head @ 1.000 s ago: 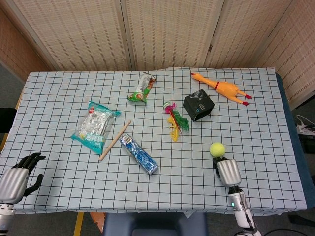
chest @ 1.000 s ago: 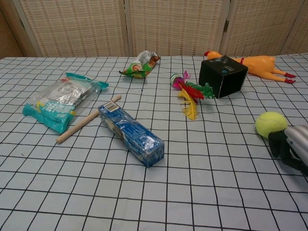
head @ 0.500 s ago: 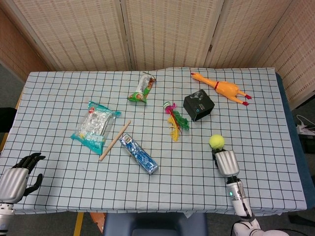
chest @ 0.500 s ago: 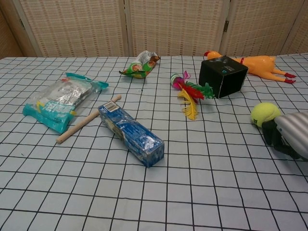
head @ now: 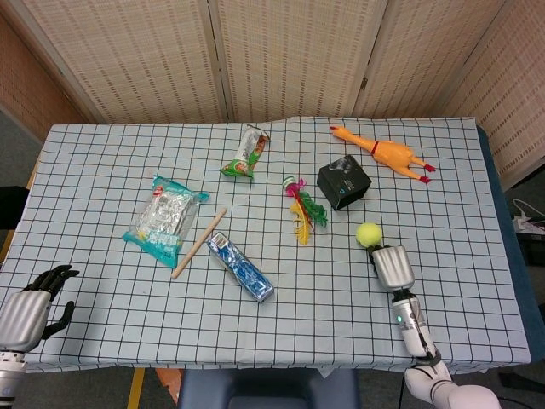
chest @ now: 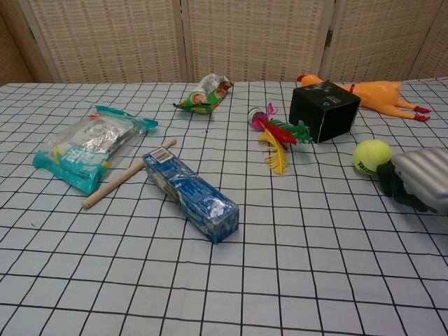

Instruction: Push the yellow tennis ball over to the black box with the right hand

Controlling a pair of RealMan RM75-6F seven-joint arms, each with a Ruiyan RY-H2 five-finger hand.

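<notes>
Since a second ago the yellow tennis ball (head: 369, 233) has rolled up the checked tablecloth (head: 102, 162) toward the black box (head: 344, 182), and the right hand (head: 392, 266) has followed it forward by about the same amount. Ball now sits just past the right fingertips, touching or nearly touching them in the chest view, with the box farther on beyond the ball and apart from it. Right hand lies low over the cloth, silver back up, dark fingers (chest: 389, 180) curled under toward the ball; nothing gripped, fingers drawn in rather than spread. Forearm runs back toward the table's near edge. Left hand (head: 34, 302) unchanged at the near left corner, over the cloth, dark fingers loosely apart and holding nothing. Well to the left of the right fingers: feather toy (head: 302, 209), blue packet (head: 241, 267), wooden stick (head: 198, 243).
</notes>
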